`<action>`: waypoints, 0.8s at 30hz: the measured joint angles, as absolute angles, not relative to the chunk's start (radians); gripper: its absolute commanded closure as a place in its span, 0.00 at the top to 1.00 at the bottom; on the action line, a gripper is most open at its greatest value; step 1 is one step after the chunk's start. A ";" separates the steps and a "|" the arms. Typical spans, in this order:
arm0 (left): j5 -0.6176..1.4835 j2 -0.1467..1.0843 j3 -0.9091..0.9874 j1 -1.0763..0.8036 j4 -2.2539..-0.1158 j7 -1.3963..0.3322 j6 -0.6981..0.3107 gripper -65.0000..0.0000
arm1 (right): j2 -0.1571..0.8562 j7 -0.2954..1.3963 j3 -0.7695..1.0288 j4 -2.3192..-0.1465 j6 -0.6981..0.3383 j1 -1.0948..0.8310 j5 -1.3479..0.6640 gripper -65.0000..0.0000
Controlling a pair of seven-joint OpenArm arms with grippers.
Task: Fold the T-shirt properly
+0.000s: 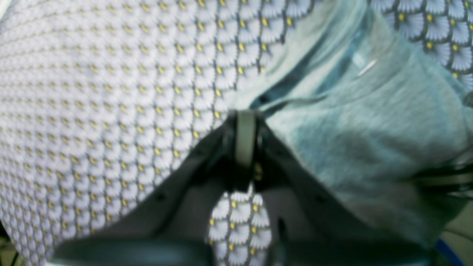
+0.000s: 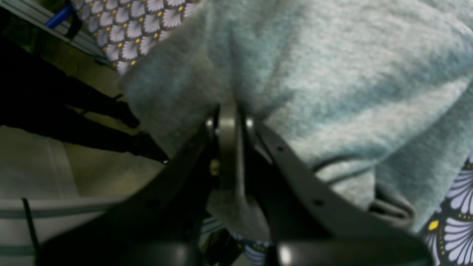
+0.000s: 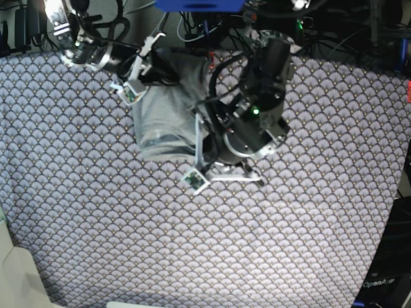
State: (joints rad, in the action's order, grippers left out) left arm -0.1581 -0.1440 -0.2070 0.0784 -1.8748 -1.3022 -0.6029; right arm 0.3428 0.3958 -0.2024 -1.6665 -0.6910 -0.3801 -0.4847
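Note:
The light grey T-shirt [image 3: 164,119] lies bunched near the far edge of the patterned tablecloth [image 3: 257,244]. In the left wrist view the T-shirt [image 1: 369,140] fills the right side, and my left gripper [image 1: 245,120] is shut beside its edge. In the base view that gripper [image 3: 196,141] sits at the shirt's near right side. The right wrist view shows my right gripper [image 2: 229,114] shut on the T-shirt [image 2: 332,74], with fabric hanging down between its fingers. Folds and a hem bunch at the lower right of that view.
Cables and dark equipment [image 3: 192,19] crowd the table's far edge. In the right wrist view the table edge and floor [image 2: 37,166] lie just left of the gripper. The left arm's body [image 3: 257,102] looms over the cloth right of the shirt.

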 measured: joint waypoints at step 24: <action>-0.176 -0.094 -0.231 0.123 -1.623 -1.198 -0.603 0.00 | 0.247 0.382 -0.197 -1.700 -0.691 -0.385 -0.231 0.02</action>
